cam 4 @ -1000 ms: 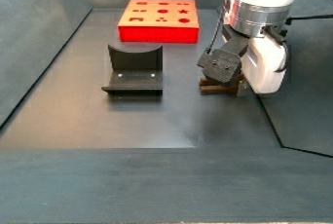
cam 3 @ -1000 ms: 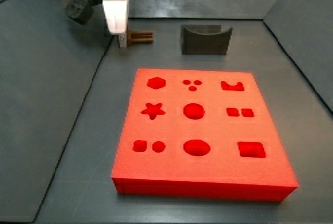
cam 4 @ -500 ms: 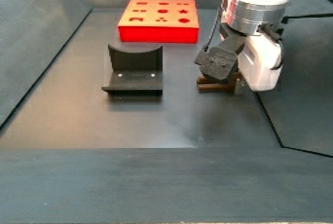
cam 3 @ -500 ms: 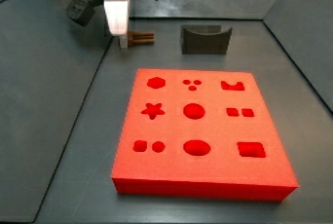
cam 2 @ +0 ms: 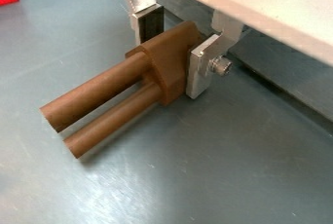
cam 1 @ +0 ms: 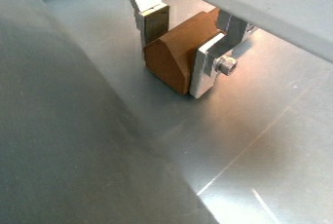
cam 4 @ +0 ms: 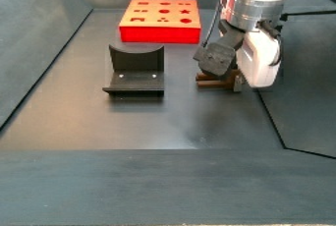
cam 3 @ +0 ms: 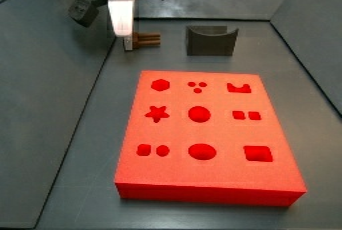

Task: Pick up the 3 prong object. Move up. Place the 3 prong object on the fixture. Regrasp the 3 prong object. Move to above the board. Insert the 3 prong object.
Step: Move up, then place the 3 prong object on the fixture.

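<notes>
Even overhead light, soft shadows; pale glare streaks on desk [cam 1: 247, 184] in a wrist view. Side views small, slightly soft. Gripper [cam 2: 176, 45] low over desk, sharp.

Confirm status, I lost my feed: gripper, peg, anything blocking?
Gripper low at the floor, fingers either side of the brown peg. Fully clamped. Fixture and red board apart, nothing blocking.
</notes>
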Tool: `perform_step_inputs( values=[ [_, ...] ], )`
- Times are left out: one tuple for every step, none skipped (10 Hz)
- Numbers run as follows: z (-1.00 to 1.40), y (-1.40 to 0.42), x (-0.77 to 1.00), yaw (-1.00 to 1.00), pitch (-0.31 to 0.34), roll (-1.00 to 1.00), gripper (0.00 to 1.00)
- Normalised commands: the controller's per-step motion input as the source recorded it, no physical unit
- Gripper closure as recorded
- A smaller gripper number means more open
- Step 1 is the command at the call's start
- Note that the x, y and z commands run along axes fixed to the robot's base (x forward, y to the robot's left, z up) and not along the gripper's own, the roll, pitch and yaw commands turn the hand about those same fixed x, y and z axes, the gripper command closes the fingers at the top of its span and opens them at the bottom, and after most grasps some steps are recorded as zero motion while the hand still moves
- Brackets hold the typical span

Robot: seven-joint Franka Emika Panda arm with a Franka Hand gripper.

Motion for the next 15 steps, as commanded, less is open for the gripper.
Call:
perform_step_inputs(
  values=[
    [0.78,0.08,-0.04,0.04,0.027,0.00,1.00],
    [0.67,0.06,-0.04,0.04,0.056,-0.01,1.00],
    [0.57,0.04,-0.02,0.03,0.062,-0.01,1.00],
    [0.40,0.02,-0.02,0.02,0.058,-0.02,1.00],
    [0.32,0.01,-0.02,0.02,0.052,-0.03,1.00],
    [1.00,0.00,0.00,0.00,0.000,0.00,1.00],
    [1.00,0.00,0.00,0.00,-0.004,-0.01,1.00],
    [1.00,-0.01,0.00,0.00,0.011,-0.01,1.00],
    [1.00,-0.01,-0.01,0.00,0.019,-0.02,1.00],
    [1.00,-0.01,-0.01,0.00,0.022,-0.03,1.00],
    [1.00,-0.01,-0.02,0.01,0.023,-0.03,1.00],
    [1.00,-0.02,-0.02,0.01,0.023,-0.04,1.00],
    [1.00,-0.02,-0.02,0.01,0.023,-0.04,1.00],
    [1.00,-0.02,-0.02,0.01,0.026,-0.05,1.00],
    [0.92,-0.02,-0.02,0.02,0.029,-0.06,1.00]
  ],
)
